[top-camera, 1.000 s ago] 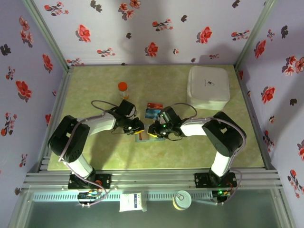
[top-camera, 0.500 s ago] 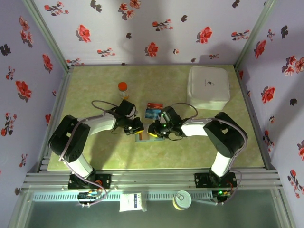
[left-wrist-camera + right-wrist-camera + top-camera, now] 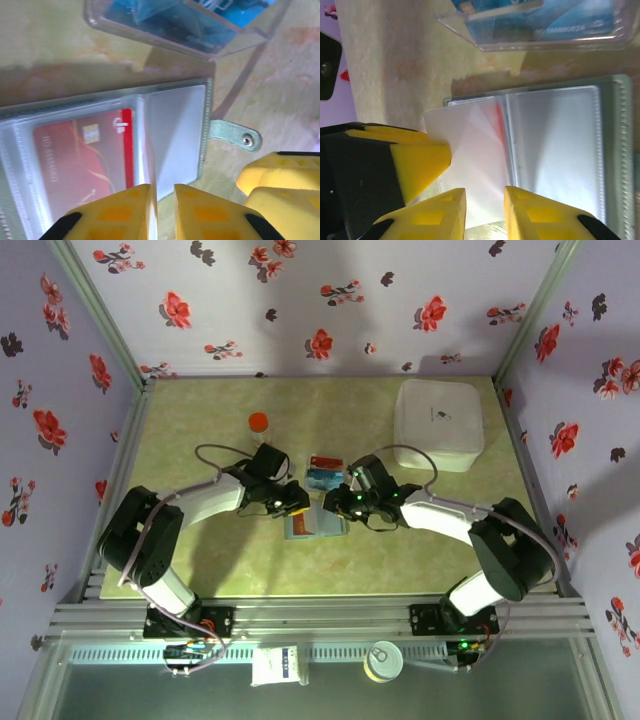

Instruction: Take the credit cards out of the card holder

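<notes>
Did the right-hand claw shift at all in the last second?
Yes. The right gripper has shifted slightly toward the white box, uncovering more of the card holder.

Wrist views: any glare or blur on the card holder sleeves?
Left wrist: the card holder has a milky sheen on its empty sleeve, the red card reads softly, the left gripper's yellow fingertips are blurred. Right wrist: glare washes out the loose sleeve leaf. Top external: even light, soft shadows on the table.
</notes>
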Controlling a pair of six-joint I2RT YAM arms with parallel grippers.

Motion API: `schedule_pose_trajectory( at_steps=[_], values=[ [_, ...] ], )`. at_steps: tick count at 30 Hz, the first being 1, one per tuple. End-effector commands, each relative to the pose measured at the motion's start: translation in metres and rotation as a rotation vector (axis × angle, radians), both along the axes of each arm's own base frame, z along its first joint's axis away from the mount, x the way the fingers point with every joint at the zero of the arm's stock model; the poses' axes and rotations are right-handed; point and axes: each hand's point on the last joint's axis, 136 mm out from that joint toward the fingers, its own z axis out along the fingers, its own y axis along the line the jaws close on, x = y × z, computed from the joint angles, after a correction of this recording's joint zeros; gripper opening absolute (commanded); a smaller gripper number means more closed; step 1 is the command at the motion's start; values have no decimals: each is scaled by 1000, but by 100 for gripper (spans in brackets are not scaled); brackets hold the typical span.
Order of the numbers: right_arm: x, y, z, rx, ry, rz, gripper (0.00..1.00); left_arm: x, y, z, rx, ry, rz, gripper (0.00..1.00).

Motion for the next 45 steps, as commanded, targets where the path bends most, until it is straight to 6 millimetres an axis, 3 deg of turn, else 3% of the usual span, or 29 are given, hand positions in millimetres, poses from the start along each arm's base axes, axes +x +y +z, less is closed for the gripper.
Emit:
schedule_pose_trajectory(
  at_steps=[1, 18, 31, 40, 45],
  values=[
    [1, -17, 1, -58, -26, -25, 27, -2, -12, 2, -10, 22, -21, 23],
    [-4, -49, 9, -111, -47, -70, 31, 6, -55, -15, -1, 44, -92, 40],
    [-7, -48, 6, -107, -31, -64, 32, 0, -56, -48, 36, 93, -109, 45],
    [-5, -41, 4, -76, -14, -55, 32, 4, -57, -25, 20, 47, -111, 45],
    [-4, -30, 0, -50, 8, -39, 31, 6, -45, -16, 37, 23, -94, 45]
  ],
)
